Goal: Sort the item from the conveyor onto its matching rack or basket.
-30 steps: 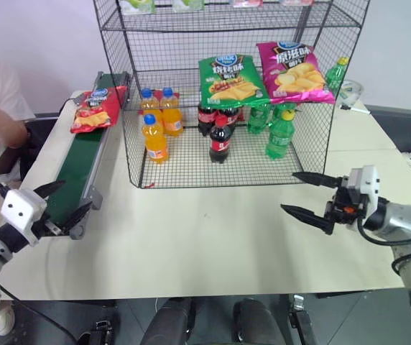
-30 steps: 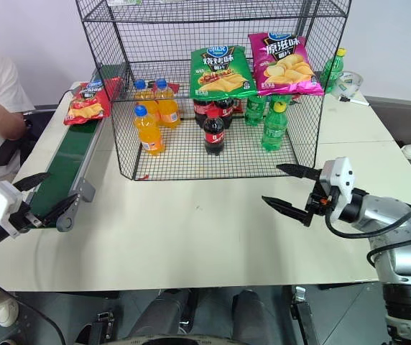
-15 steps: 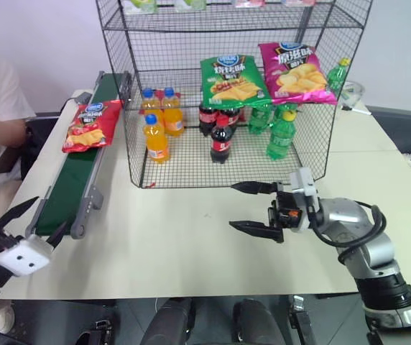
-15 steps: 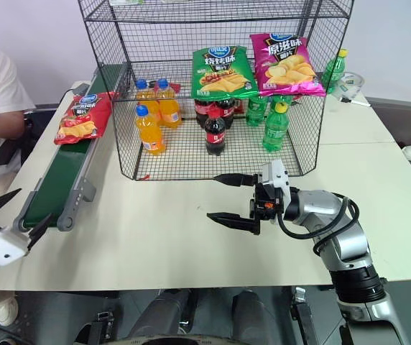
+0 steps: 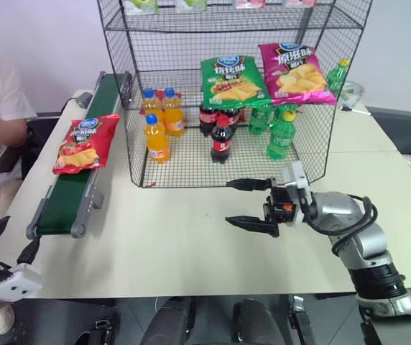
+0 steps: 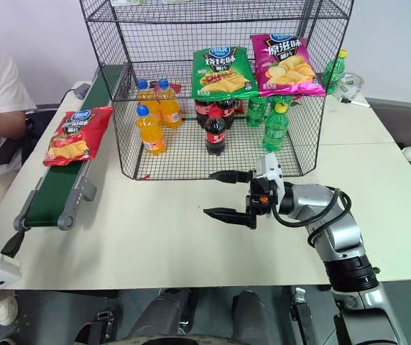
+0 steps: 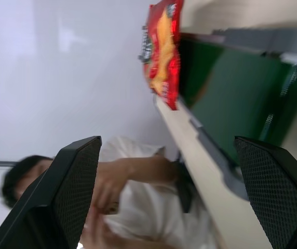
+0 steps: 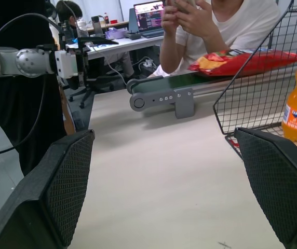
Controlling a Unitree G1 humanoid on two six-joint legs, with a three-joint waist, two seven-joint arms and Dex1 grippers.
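Head camera, either eye. The red chip bag (image 5: 85,144) is seen lying flat on the conveyor (image 5: 67,200), about midway along the belt and overhanging its left rail, logo end toward the far side. It is untouched by either arm. The conveyor runs along the left of the table (image 5: 191,244), just beside the left face of the black wire rack (image 5: 130,100), presumably so that an item can be lifted straight across. On the rack's middle tier a green chip bag (image 5: 232,79) and a pink chip bag (image 5: 294,70) are laid side by side — the likely tier for the red one, judged by kind. Bottles stand on the tier below.

The right gripper (image 5: 250,203) is held level over bare table, just near of the rack's front edge, its fingers spread wide and empty, pointing left toward the belt. The left gripper (image 5: 8,244) is seen low at the near left corner, off the table edge, spread wide and empty.

Left wrist view. The two fingers are set far apart with nothing between; the bag and belt are framed beyond them, with a seated person behind.

Right wrist view. The fingers (image 8: 60,181) are likewise wide — the conveyor's near roller end and the red bag are lined up ahead, well apart from the pads.
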